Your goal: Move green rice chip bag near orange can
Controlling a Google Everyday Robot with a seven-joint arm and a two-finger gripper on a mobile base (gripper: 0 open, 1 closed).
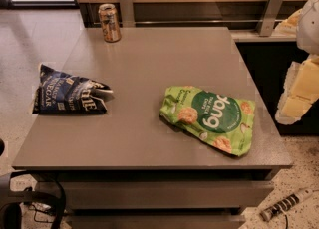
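1. The pale end effector (300,91) hangs to the right of the grey bench (149,143); it is open.
2. The crinkled bright green rice chip bag (209,118) lies flat at front-right, far from the orange metal can (109,22).

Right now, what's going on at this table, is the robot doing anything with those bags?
Nothing is being handled at the moment. The robot's claw hangs just past the right edge of the gray table, apart from the green rice chip bag, which lies flat toward the front right. The orange can stands upright at the back left corner, well away from that bag. A dark blue chip bag lies on the left side.
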